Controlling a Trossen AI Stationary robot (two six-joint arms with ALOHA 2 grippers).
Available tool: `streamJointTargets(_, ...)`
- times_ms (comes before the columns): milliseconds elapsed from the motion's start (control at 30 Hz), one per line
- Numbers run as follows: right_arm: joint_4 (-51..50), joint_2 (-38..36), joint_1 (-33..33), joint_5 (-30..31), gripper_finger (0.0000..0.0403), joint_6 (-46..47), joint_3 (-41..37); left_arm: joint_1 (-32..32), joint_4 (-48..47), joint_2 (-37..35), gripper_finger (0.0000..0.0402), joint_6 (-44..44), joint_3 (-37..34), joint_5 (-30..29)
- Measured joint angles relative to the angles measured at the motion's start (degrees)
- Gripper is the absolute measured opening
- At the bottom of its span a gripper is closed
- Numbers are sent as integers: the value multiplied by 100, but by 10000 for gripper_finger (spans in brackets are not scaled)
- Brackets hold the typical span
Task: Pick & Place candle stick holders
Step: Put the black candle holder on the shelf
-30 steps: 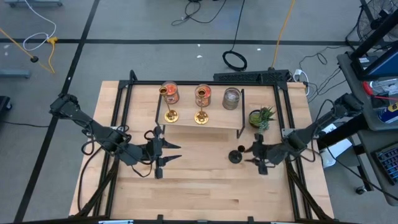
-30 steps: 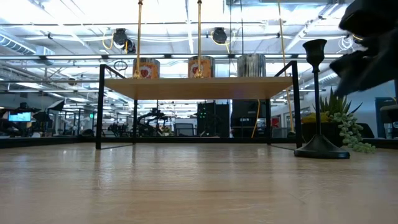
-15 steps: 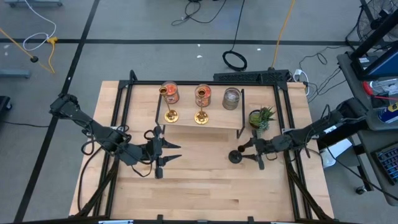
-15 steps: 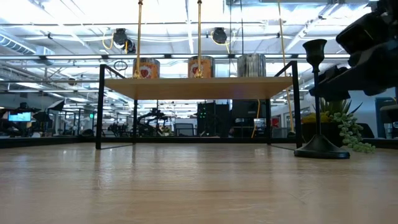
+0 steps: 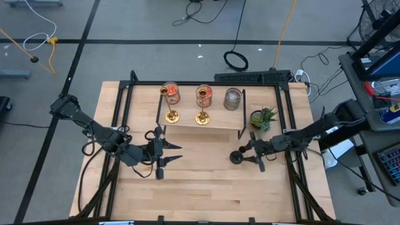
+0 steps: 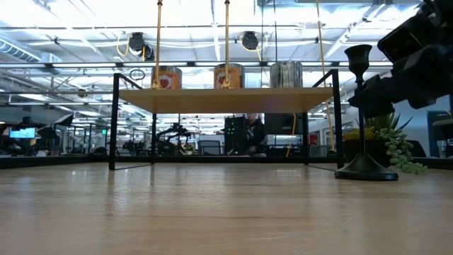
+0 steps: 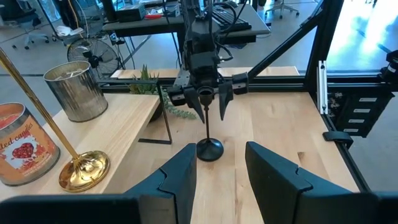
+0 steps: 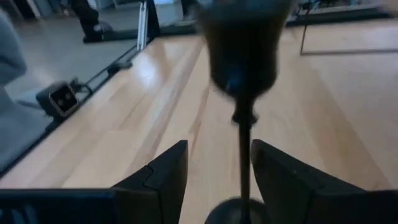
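Now we see the right hand (image 5: 248, 152) spread around the black holder's (image 5: 236, 157) stem, pre-grasp; next we'd pinch and lift. Left hand (image 5: 167, 154) waits spread, mid-surface.

Two dark, matte black six-joint arms, slim links joined by bulkier rounded joint housings. Left arm (image 5: 94, 129): a thin black cable loops off the forearm near the wrist. Right arm (image 5: 312, 132): same build, with a pale patch along the forearm link. Left gripper (image 5: 170, 154): two tapering black fingers ending in points; close up, the fingers (image 7: 177, 180) are broad, faceted, angular, matte plastic. Right gripper (image 7: 206, 99): boxy black head on a crossbar, fingers narrowing downward; close up, its fingers (image 8: 163, 171) show the same faceted, chamfered shape.
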Motion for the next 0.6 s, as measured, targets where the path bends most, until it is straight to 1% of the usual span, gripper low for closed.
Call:
streamJointTargets(67,8,149,-7,-66,165,-48,0,0,-2,0,145,0,0,0)
streamJointTargets(133,79,252,-36,-68,147,-133,0,0,-2,0,145,0,0,0)
streamJointTargets(233,291,343,-131,-70,103,-254,0,0,-2,0,145,0,0,0)
streamJointTargets(367,631,357,-256,-98,28,-417,3,0,-4,0,145,2,0,0)
streamJointTargets(400,715,359,-274,-97,16,-425,4,0,-4,0,145,2,0,0)
streamJointTargets(467,960,359,-273,-129,14,-326,30,0,-4,0,145,2,0,-1)
streamJointTargets(600,1599,359,-263,-746,23,-166,453,0,-7,0,145,2,0,-2)
